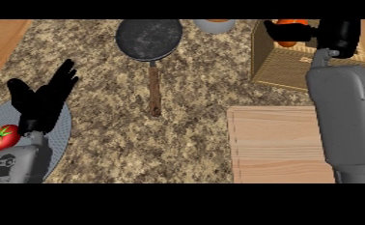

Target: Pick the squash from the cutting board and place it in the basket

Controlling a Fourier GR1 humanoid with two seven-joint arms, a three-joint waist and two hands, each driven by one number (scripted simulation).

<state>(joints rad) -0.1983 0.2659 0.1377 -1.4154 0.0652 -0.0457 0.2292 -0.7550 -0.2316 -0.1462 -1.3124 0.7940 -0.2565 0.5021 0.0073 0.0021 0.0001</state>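
Note:
An orange squash (288,32) shows at the upper right, over the woven basket (278,67). My right hand (335,33) is curled round it, with a black finger crossing its top, and hides much of it. The wooden cutting board (278,144) lies at the lower right with nothing on its visible part; my right forearm crosses its right side. My left hand (43,98) rests open at the left edge, fingers up, over a grey plate (63,137).
A dark frying pan (149,38) with a wooden handle (154,91) lies at the top middle. A grey bowl (215,25) sits just right of it at the top. A red tomato (7,136) lies on the plate at the left edge.

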